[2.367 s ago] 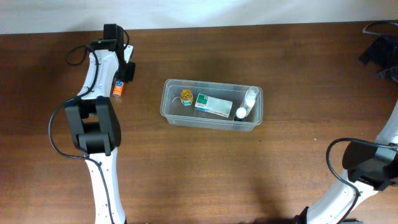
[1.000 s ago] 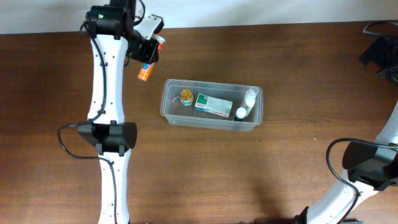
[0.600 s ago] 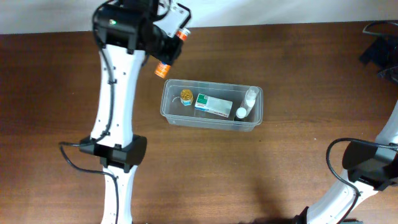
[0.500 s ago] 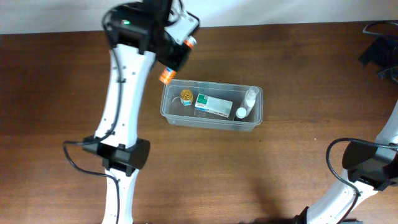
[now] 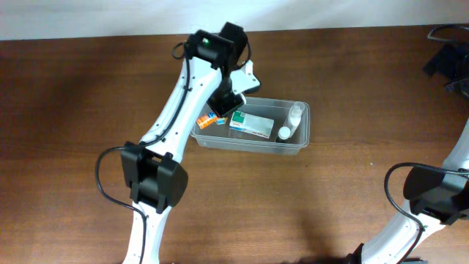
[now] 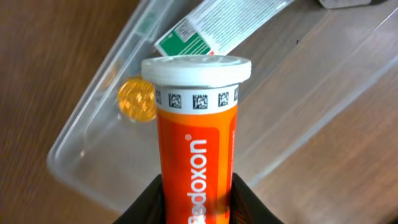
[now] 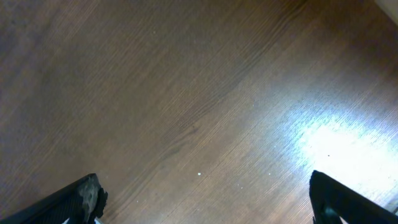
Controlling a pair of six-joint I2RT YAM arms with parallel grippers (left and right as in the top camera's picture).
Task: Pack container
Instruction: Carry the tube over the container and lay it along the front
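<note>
The clear plastic container [image 5: 302, 139] sits mid-table. Inside it lie a green-and-white box [image 5: 251, 125], a white bottle [image 5: 293, 116] and, in the left wrist view, a small gold-lidded jar [image 6: 137, 99]. My left gripper [image 5: 220, 110] is shut on an orange tube with a white cap [image 6: 196, 149] and holds it over the container's left end [image 6: 81, 162]; the tube's end shows at the container's left edge [image 5: 206, 121]. My right gripper [image 7: 205, 199] is open and empty over bare wood; in the overhead view its fingers and arm show at the right edge.
The brown wooden table [image 5: 330, 213] stretches round the container. My right arm's base [image 5: 432, 198] stands at the lower right. My right gripper hangs over the far right corner.
My left arm has swung from the far left of the table to the right with the orange tube, and now holds it over the container's left end. The right arm has not moved.
</note>
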